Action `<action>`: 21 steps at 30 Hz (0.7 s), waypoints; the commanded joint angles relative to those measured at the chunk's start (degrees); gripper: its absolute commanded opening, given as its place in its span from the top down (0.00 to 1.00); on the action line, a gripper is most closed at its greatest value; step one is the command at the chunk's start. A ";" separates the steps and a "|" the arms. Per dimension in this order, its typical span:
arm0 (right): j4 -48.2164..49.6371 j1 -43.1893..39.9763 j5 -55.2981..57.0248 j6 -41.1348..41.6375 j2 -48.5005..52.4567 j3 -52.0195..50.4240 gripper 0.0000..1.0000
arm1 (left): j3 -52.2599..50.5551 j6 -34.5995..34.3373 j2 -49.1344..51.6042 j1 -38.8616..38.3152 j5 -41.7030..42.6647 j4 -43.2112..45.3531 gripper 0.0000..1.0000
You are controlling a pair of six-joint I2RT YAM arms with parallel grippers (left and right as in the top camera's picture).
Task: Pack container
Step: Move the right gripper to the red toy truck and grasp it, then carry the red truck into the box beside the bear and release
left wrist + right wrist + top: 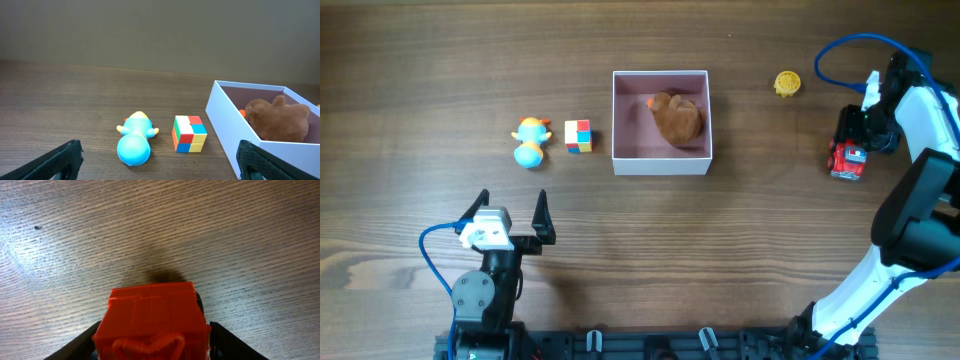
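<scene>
The container [660,163] is a square white box with a pink inside at mid table; a brown plush toy [678,118] lies in it. My right gripper [851,137] is at the far right, closing on a red toy truck [847,160]. In the right wrist view the truck [152,317] fills the space between the fingers [155,326]. My left gripper [512,197] is open and empty near the front left. Its wrist view shows the container's wall [225,125] and the plush [277,120] ahead to the right of the fingers [160,152].
A blue duck-like toy [529,141] and a coloured cube [578,135] lie left of the container; both show in the left wrist view, duck [134,140] and cube [190,133]. A small yellow toy [787,83] lies right of the container.
</scene>
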 commanded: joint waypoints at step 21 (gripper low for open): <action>-20.17 4.72 -13.64 5.14 -2.19 26.10 0.67 | -0.07 0.94 -0.52 0.55 1.11 -0.46 0.00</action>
